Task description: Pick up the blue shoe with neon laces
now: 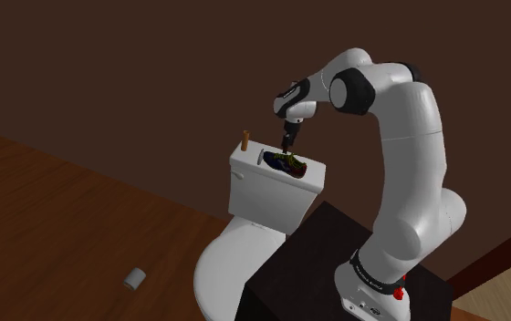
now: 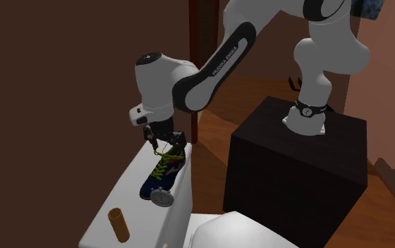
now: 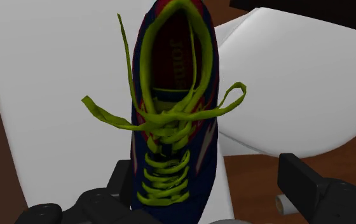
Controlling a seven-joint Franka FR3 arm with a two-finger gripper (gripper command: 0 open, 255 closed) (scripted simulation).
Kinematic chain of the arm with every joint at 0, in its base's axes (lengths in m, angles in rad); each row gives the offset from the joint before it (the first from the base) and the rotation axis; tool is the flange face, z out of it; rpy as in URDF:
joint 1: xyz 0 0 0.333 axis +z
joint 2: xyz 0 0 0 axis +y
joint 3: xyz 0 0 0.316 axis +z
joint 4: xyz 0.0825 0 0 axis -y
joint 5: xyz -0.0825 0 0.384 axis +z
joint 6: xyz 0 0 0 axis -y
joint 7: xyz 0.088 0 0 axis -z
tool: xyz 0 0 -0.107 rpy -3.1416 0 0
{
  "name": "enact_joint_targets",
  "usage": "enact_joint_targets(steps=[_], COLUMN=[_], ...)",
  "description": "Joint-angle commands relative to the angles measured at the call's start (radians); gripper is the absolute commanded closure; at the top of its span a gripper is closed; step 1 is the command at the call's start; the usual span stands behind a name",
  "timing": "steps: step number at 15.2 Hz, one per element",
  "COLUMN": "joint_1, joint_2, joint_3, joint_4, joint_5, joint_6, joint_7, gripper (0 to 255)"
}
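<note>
Blue shoe (image 3: 173, 149) on toilet tank (image 1: 263, 196)

Matt shoe (image 3: 177, 127), smooth tank (image 3: 62, 76), wood-grain floor (image 1: 62, 219)

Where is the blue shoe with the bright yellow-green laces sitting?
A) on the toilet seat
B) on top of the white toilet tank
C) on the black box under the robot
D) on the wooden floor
B: the blue shoe lies on the flat top of the white toilet tank, which also bears a brown cylinder.
</note>
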Motion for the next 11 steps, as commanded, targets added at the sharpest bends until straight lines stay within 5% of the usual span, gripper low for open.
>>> enact_joint_targets(steps=[1,11], joint_1=[-0.025,-0.038], joint_2=[0.081,0.158], joint_3=[0.007,0.024], joint_4=[0.093,0.113], joint_5=[0.004,0.021], joint_6=[-0.019,0.037], joint_7=[-0.012,-0.017], gripper=[0,0])
